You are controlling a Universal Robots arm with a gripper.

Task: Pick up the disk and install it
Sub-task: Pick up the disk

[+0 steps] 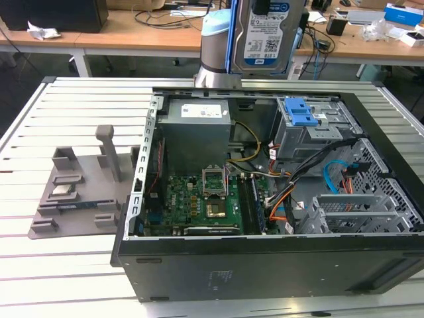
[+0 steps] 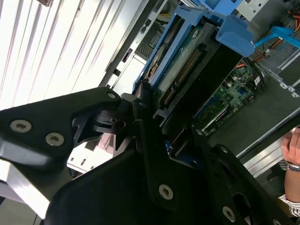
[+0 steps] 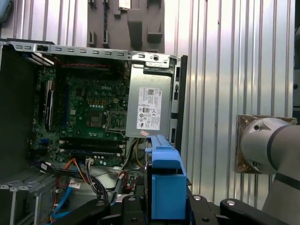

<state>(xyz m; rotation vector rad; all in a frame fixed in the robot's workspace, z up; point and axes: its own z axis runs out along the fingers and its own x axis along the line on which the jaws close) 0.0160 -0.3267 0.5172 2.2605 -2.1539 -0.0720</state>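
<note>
Recorder: Disk position, relative to the case?

Observer: Disk (image 1: 264, 33) is held upright in the air above the far wall of the open case (image 1: 265, 265), and is kept clear of it. The labelled face is shown in the exterior view.

Recorder: End effector state?

Observer: End effector (image 3: 164, 210) is clamped on the disk. In both wrist views, black fingers (image 2: 145, 140) are pressed against opposite sides of the blue carrier bracket (image 3: 164, 183). A connector row is seen along one edge of the disk in the second wrist view.

Recorder: Contents of the case?

Observer: Motherboard (image 1: 199, 199) and power supply (image 1: 197, 122) are noted inside. A grey drive cage (image 1: 311, 136) with a blue latch (image 1: 301, 109) is fitted in the case corner nearest the disk.

Recorder: Outside the case?

Observer: A grey fixture (image 1: 79, 185) is set on the slatted bench (image 1: 66, 99), beside the case wall nearest the motherboard.
</note>
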